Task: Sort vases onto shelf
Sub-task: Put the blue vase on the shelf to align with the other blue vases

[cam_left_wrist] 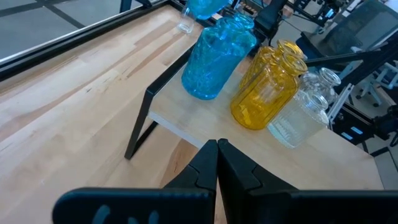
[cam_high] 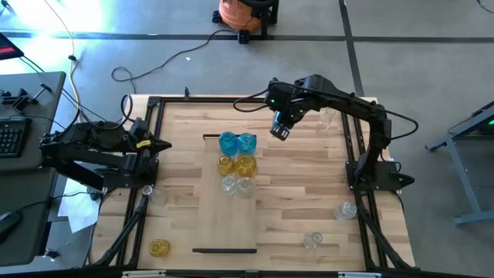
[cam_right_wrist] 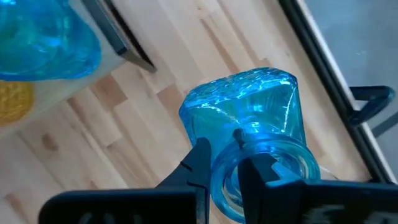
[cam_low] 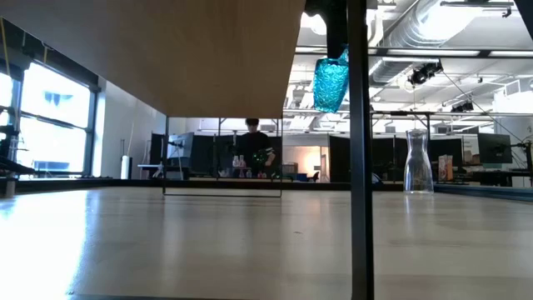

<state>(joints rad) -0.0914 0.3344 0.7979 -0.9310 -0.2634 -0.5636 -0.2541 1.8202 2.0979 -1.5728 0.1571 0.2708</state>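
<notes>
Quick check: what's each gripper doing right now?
Left gripper: shut, empty, waiting at the table's left edge.
Right gripper: shut on the rim of a blue vase, held in the air near the shelf.

shelf [cam_high: 228,224]: left of my right pincer [cam_high: 279,133], six vases [cam_high: 237,164] on it
table [cam_high: 293,208]: five vases scattered

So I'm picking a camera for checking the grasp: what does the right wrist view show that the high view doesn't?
Only the right wrist view shows the right claw shut on the blue vase, one finger inside its mouth. Only the high view shows the whole shelf, its six sorted vases, five loose vases, and the left claw parked at the table's left edge. Both show the right claw beside the shelf's far end.
</notes>
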